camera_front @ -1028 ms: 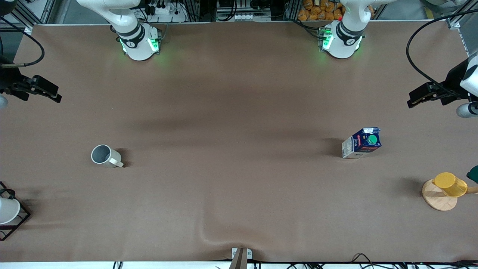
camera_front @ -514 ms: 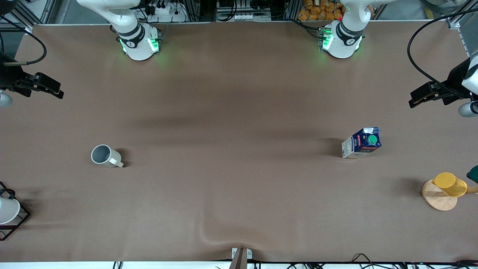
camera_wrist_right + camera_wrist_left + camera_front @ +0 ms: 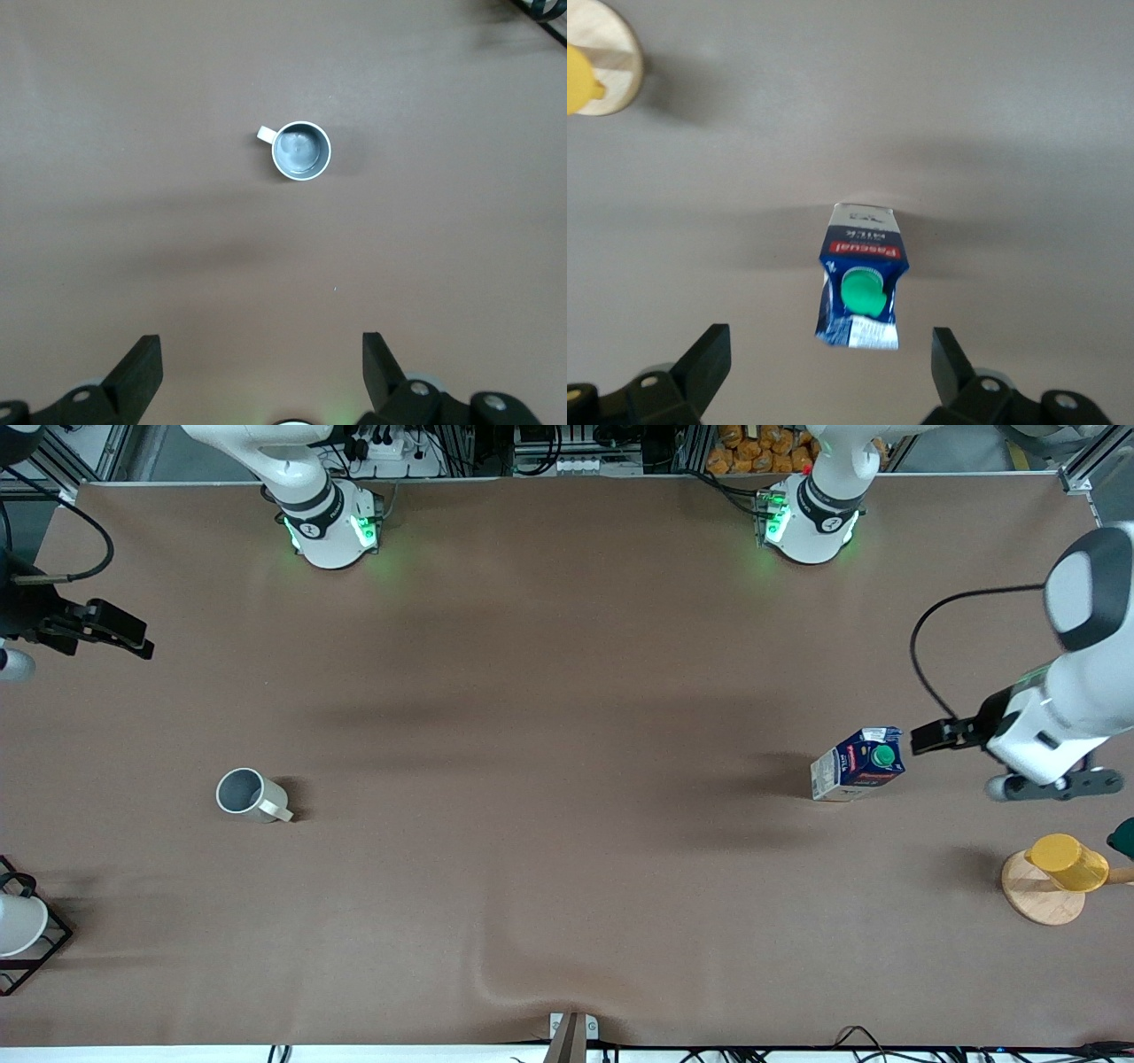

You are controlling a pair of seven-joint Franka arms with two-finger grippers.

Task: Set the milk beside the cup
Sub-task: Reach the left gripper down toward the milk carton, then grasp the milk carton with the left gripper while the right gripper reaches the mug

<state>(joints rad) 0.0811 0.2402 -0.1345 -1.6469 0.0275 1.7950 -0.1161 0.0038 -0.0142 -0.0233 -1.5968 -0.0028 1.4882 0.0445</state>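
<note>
Blue-topped, the milk carton (image 3: 858, 764) stood upright on the tabletop (image 3: 567, 691) toward the left arm's end, well apart from the cup (image 3: 251, 795). The left pincer (image 3: 830, 372) had swung in above it, spread and empty, seemingly nearing a grasp. The right pincer (image 3: 261, 372) waited, spread, over bare tabletop.

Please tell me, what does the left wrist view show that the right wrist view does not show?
Only the left wrist view shows the milk, standing upright with its green cap up, below the open left claw, and the yellow cup on its wooden disc. Only the right wrist view shows the cup, upright, its handle sticking out, well away from the open right claw. Both share the brown table and two dark fingertips at the edge of the picture.
</note>
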